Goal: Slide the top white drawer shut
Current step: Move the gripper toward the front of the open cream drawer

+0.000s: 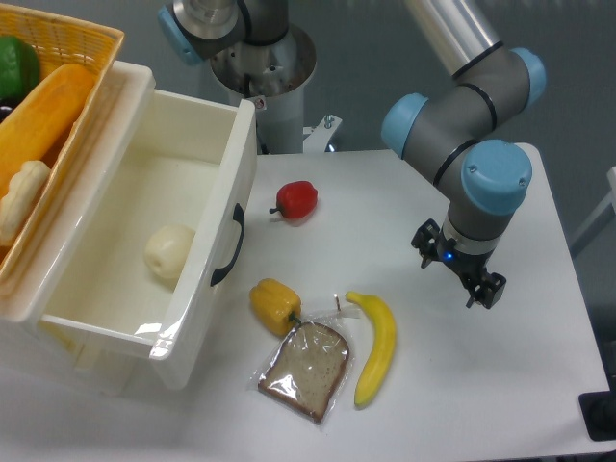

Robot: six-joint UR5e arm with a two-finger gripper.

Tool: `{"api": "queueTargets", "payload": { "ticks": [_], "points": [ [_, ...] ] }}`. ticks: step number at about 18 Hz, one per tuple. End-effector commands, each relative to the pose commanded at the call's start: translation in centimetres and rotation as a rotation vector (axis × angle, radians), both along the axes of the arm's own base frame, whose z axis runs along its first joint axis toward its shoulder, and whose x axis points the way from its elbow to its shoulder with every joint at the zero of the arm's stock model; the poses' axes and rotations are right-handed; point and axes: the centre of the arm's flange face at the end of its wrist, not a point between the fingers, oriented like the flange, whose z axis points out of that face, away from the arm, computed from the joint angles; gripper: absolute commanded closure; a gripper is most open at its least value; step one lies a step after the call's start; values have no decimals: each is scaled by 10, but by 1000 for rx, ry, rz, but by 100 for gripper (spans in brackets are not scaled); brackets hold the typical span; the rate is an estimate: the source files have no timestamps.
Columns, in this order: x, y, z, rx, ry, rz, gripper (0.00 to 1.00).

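Observation:
The top white drawer (197, 318) stands pulled far out of the cabinet at the left, its glossy cream inside open to view. A black curved handle (231, 245) sits on its front wall, facing the table. A pale round fruit (169, 252) lies inside the drawer. My gripper (454, 271) hangs over the right part of the table, well apart from the drawer, pointing down. I see its dark fingers from above, spread wide apart and empty.
A yellow wicker basket (89, 40) with food sits on top of the cabinet. On the table lie a red pepper (298, 199), a yellow pepper (274, 303), bagged bread (306, 369) and a banana (376, 347). The robot base (265, 67) stands behind.

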Motion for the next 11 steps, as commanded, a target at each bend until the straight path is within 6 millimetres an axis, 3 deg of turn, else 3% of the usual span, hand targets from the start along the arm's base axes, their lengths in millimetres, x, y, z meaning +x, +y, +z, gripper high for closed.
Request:
{"api": "queueTargets", "payload": {
  "ticks": [4,7,11],
  "points": [
    [8,6,-2,-5,-3,-20,0],
    [40,8,-8,-20,-31,-46,0],
    [63,1,9,-9,-26,-5,0]
  ]
}}
